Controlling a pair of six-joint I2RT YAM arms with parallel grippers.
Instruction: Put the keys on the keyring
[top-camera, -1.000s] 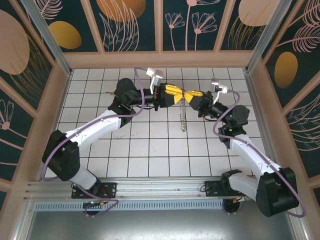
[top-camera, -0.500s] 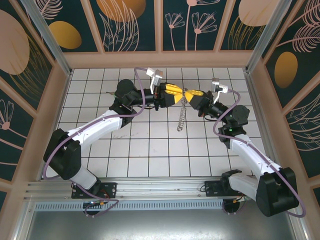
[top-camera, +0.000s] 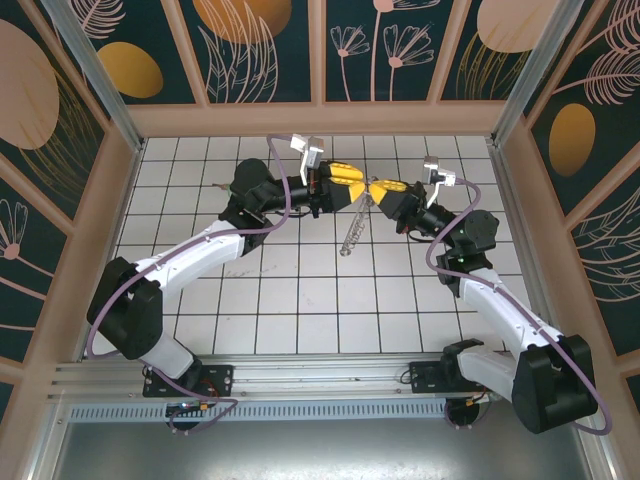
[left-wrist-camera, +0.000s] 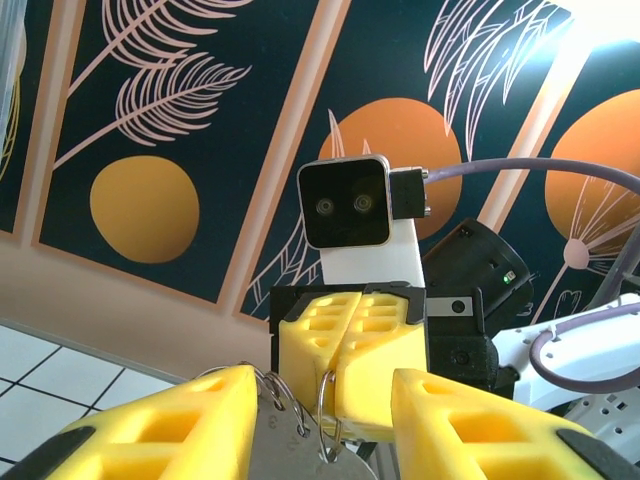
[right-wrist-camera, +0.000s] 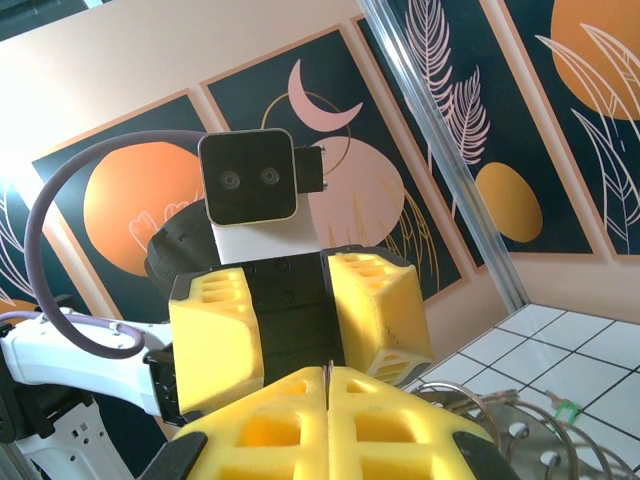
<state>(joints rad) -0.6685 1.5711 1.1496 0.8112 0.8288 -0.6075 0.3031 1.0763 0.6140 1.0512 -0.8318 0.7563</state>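
Top view: my left claw (top-camera: 355, 188) and my right claw (top-camera: 380, 189) meet tip to tip above the far half of the tiled worktop (top-camera: 300, 300). The keyring (top-camera: 352, 230) hangs from the meeting point, slanting down and toward my left arm's side, clear of the tiles.

Left wrist view: my left claw (left-wrist-camera: 320, 385) stands moderately wide, its yellow fingers (left-wrist-camera: 170, 420) well apart. Between them sit the closed tips of my right claw (left-wrist-camera: 340, 370) and thin wire loops of the keyring (left-wrist-camera: 300, 400), just beside those tips.

Right wrist view: my right claw (right-wrist-camera: 328, 400) is pressed closed, with a fine wire showing at the seam, so it grips the keyring (right-wrist-camera: 500, 430). Facing it is my left claw (right-wrist-camera: 295, 320), fingers parted. The key (right-wrist-camera: 567, 410), green-headed, lies low and to the right of my right claw, on the tiles well behind the silvery loops; it is not threaded on.
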